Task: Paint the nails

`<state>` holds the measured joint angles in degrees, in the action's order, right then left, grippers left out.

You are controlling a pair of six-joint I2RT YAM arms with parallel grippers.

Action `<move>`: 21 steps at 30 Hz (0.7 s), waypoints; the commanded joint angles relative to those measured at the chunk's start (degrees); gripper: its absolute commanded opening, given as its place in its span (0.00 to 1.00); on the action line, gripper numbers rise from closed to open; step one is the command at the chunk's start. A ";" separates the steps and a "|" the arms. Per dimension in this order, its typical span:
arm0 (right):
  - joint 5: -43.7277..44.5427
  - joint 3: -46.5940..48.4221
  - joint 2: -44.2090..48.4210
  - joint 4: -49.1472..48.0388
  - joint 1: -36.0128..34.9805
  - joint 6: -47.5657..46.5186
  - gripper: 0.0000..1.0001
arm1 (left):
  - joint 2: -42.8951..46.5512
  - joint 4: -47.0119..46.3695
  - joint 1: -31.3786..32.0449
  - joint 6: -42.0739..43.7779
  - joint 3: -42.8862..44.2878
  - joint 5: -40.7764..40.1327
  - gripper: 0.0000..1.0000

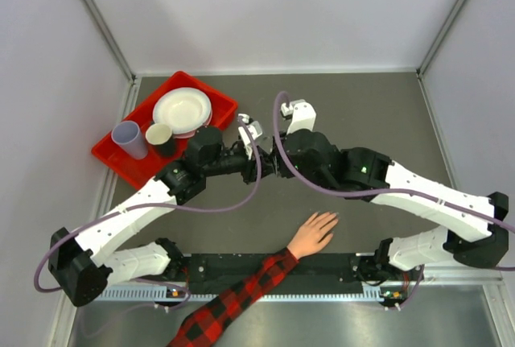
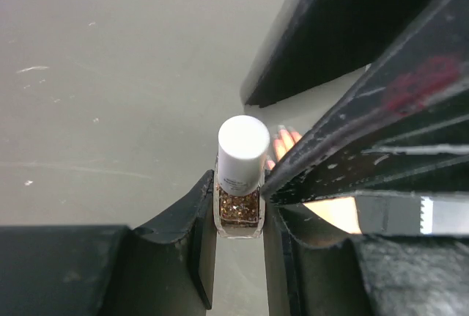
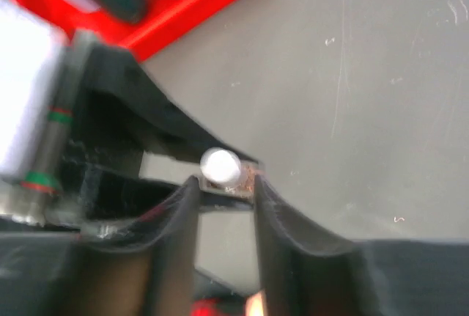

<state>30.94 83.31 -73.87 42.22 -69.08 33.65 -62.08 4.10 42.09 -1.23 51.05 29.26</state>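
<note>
Glitter-flecked brown polish fills the one small bottle point(image 2: 238, 206), which is gripped upright between the closed fingers of the left hand point(image 2: 238, 222); one white cap point(image 2: 242, 147) is seen on top of it. A strip of fine print is carried at the base of the cap, but it is too small to be read; no brand can be made out.

The right hand point(image 3: 223, 184) is brought in from the opposite side, its jaws parted with the cap at their tips; whether the cap is touched cannot be told. One of its black fingers point(image 2: 352, 125) blocks much of the left wrist view.

Five peach-coloured fingers point(image 1: 322, 225) are spread flat on the grey worktop point(image 1: 378, 113), near its front edge and between the two arm bases; the nails point(image 1: 330, 218) lie at their tips, well apart from the bottle and too small to be counted. One red-and-black plaid sleeve point(image 1: 241, 295) runs back across the front rail.

One red tray point(image 1: 221, 105) sits at the far left; two cups are counted in it, one lavender point(image 1: 129, 138) and one dark point(image 1: 161, 138), beside a stack of white dishes point(image 1: 183, 109). Two mauve cables point(image 1: 233, 202) are looped from the arms.
</note>
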 commanded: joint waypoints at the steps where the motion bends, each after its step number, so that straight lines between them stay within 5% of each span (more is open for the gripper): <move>1: -8.48 1.41 3.99 4.10 -0.98 -6.90 0.57 | 0.74 -9.02 -0.78 0.80 2.92 5.62 0.00; 9: -39.78 3.27 9.35 7.00 11.58 -25.81 0.70 | -5.58 -6.47 -0.78 -0.95 7.05 28.74 0.00; 12: -49.91 3.61 9.36 7.18 17.56 -28.37 0.65 | -7.43 -6.38 -0.78 -2.54 7.93 35.33 0.00; 13: -51.31 3.79 8.92 7.35 18.53 -29.33 0.53 | -7.52 -6.47 -0.69 -2.81 8.10 36.39 0.00; 17: -58.78 4.93 7.51 6.74 24.33 -29.96 0.36 | -7.53 -6.47 -0.78 -3.07 8.10 37.02 0.00; 21: -64.85 5.55 5.84 6.92 24.52 -31.01 0.41 | -7.44 -6.03 -0.78 -2.90 8.19 36.75 0.00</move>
<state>-22.83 85.93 -66.87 49.71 -45.25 5.65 -70.15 0.40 41.34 -3.79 56.60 62.72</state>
